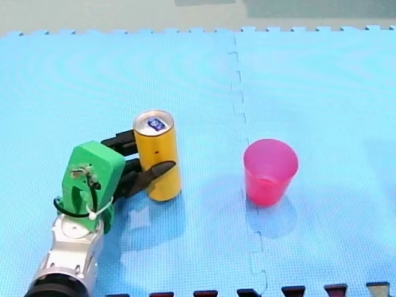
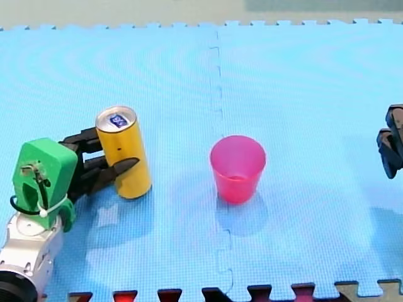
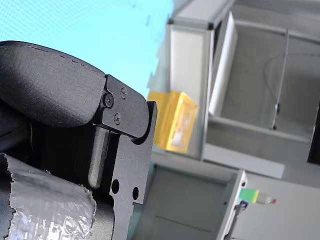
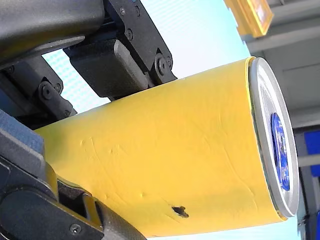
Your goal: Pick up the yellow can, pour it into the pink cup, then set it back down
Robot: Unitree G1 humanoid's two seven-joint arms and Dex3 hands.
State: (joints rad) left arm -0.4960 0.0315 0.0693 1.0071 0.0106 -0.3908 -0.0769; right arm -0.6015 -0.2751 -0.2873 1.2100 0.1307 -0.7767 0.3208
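Head view: left hand (image 1: 127, 173) grips can (image 1: 159, 158).

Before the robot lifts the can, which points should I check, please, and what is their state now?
1. Grip: the left hand has fingers on both sides of the yellow can: ok.
2. The yellow can stands upright on the blue mat: ok.
3. The pink cup stands upright, apart from the can: ok.
4. The right hand is at the mat's right edge, away from the cup: ok.
5. The can's top is opened for pouring: cannot tell.
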